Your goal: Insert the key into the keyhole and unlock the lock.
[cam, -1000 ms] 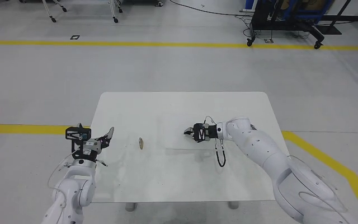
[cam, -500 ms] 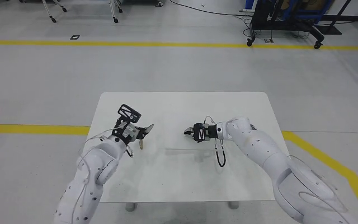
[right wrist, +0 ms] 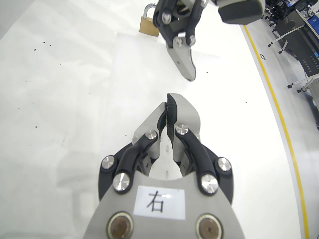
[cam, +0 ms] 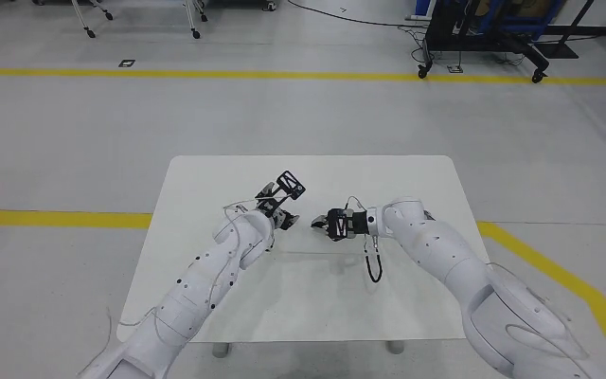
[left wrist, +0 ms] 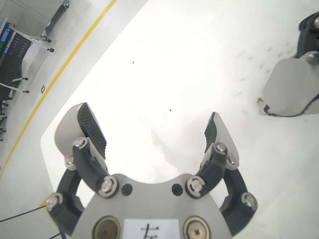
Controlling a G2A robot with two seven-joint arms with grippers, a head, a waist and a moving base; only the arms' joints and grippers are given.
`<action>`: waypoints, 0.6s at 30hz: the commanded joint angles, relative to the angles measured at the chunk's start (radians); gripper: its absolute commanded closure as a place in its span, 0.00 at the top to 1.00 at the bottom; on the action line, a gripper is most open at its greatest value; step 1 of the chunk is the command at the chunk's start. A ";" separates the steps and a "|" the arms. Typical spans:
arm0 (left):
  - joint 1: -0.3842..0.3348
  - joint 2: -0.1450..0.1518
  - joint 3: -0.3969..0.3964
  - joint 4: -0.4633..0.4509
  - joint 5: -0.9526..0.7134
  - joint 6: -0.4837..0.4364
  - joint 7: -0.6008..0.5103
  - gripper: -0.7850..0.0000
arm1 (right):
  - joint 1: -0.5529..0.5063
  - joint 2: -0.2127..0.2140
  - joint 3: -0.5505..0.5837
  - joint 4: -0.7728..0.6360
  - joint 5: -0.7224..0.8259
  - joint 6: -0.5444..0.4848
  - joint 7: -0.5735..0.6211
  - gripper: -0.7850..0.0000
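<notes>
1. The left gripper is being held wide open and empty above the white table, close to the right gripper. The right gripper's pads are being pressed together, and whether the key is being pinched between them cannot be told.
2. The brass padlock is being left lying on the table, untouched. It lies on the far side of the left gripper from the right one, with its shackle pointing away from the right gripper.
3. By the look of it, a grasp at the right gripper's fingertips is being prepared. The open fingers are best brought to the right gripper's fingertips and closed on what they may hold.
4. The blade of any key held there is best kept uncovered, so that a straight insertion is being set up.
5. A slip is being risked: anything held there is likely to be nudged askew if one finger lands first.
</notes>
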 commanded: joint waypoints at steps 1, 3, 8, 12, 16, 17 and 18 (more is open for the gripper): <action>-0.020 -0.012 0.022 0.042 0.005 0.013 0.001 1.00 | 0.000 0.000 0.000 0.000 0.000 0.000 0.000 0.00; -0.036 -0.023 0.040 0.079 0.011 0.022 0.003 1.00 | 0.000 0.000 0.000 0.000 0.000 0.000 0.000 0.00; -0.065 -0.046 0.076 0.154 0.031 0.030 -0.002 1.00 | 0.000 0.000 0.000 0.000 0.000 0.000 0.000 0.00; -0.084 -0.062 0.093 0.201 0.032 0.028 -0.001 1.00 | 0.000 0.000 0.000 0.000 0.000 0.000 0.000 0.00; -0.101 -0.076 0.100 0.244 0.025 0.024 0.007 1.00 | 0.000 0.000 0.000 0.000 0.000 0.000 0.000 0.00; -0.104 -0.079 0.101 0.254 0.023 0.023 0.010 1.00 | 0.000 0.000 0.000 0.000 0.000 0.000 0.000 0.00; -0.108 -0.082 0.102 0.263 0.021 0.022 0.014 1.00 | 0.000 0.000 0.000 0.000 0.000 0.000 0.000 0.00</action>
